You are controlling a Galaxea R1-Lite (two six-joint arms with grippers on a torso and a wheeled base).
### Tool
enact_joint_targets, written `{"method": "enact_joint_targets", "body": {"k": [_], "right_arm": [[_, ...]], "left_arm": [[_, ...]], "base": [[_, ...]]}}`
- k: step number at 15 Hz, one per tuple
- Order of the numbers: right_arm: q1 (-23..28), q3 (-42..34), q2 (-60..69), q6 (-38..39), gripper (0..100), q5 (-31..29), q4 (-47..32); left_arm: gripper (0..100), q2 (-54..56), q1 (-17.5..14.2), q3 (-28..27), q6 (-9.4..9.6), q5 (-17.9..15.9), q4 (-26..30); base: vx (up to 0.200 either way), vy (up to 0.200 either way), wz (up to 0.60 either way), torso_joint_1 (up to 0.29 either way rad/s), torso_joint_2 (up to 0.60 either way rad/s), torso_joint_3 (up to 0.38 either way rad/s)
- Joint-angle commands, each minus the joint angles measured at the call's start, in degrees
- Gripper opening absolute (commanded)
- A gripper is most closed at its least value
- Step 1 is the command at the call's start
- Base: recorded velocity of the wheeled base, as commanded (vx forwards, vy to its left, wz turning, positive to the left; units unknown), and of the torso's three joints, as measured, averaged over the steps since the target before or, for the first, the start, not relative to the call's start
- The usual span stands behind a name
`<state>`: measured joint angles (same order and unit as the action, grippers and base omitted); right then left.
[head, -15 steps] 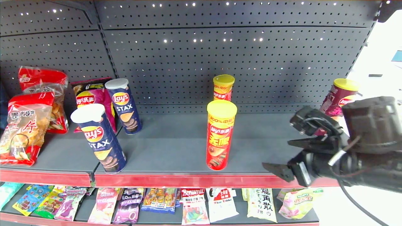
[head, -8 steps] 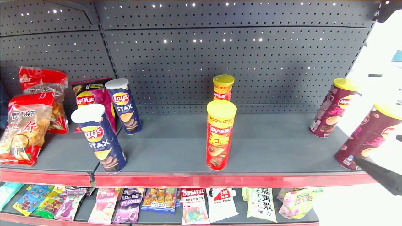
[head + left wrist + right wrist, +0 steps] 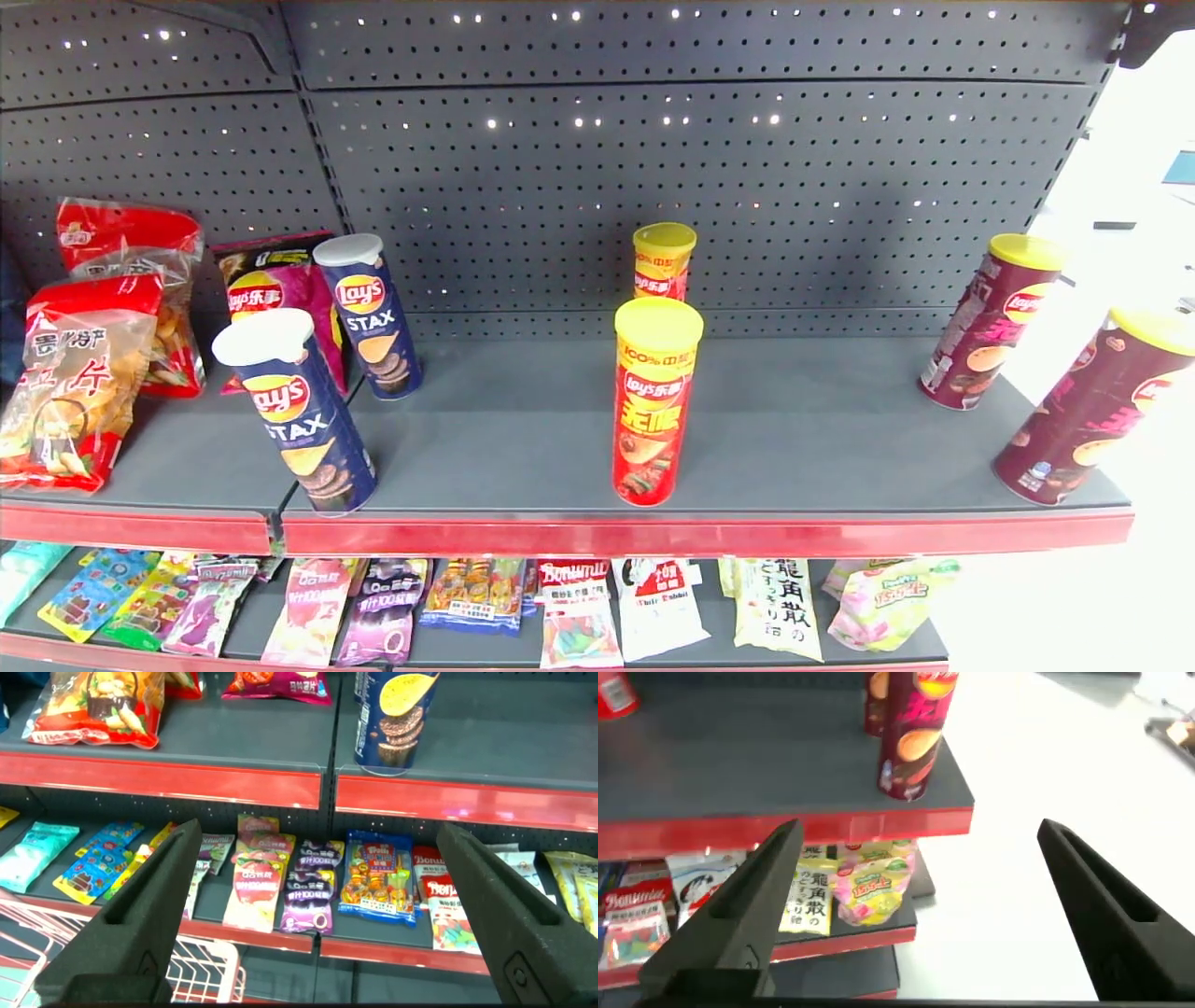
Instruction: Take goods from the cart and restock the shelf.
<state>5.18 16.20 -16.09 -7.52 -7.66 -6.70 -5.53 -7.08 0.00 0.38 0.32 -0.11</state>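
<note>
Both tools are empty in front of the shelving. The left tool (image 3: 318, 829) has its two fingers spread wide with nothing between them. The right tool (image 3: 920, 826) is likewise wide apart and bare.

The stock on the shelf (image 3: 794, 439) stands upright. Take the red crisp can (image 3: 653, 401) at the middle of the front edge as the mark.
- **Behind it:** a second red can (image 3: 661, 261) stands straight behind.
- **To its left:** a blue crisp can (image 3: 294, 411) stands at the front and another blue can (image 3: 366, 313) farther back, with snack bags (image 3: 75, 383) beyond them.
- **To its right:** well apart from it, the front maroon crisp can (image 3: 1092, 411) stands at the shelf's end corner, and the rear maroon can (image 3: 990, 322) stands behind that and a little inward.
- **Between:** bare shelf lies between the red can and the maroon pair.

The left wrist view catches a corner of the cart (image 3: 201, 975), white wire with a red rail. It sits low in front of the shelving, down and to the left of the red can, on the blue cans' side. What it holds cannot be made out.

With neither tool loaded, the next step is probably another fetch from the cart, and that turns on side and height. The cart lies below the left tool and on its side, so the left arm looks the nearer one. The right tool faces the front maroon can's corner, away from the cart. The bare stretch to the right of the red can seems the natural slot for the next item.
</note>
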Motion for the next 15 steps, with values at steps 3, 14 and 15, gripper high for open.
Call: {"method": "enact_joint_targets", "body": {"k": [3, 14, 15], "right_arm": [[-5.3, -12.9, 16.1, 4.5, 100, -2.0, 3.0], [-5.2, -16.1, 16.1, 7.5, 100, 7.6, 6.7], [-5.2, -16.2, 16.1, 7.5, 100, 7.5, 6.7]], "left_arm": [[100, -0.1, 0.0, 0.0, -0.03, 0.0, 0.0], [100, 0.0, 0.0, 0.0, -0.03, 0.2, -0.1], [100, 0.0, 0.0, 0.0, -0.03, 0.2, -0.1]], "base": [[0.000, 0.000, 0.00, 0.000, 0.00, 0.000], [0.000, 0.000, 0.00, 0.000, 0.00, 0.000], [0.000, 0.000, 0.00, 0.000, 0.00, 0.000]]}}
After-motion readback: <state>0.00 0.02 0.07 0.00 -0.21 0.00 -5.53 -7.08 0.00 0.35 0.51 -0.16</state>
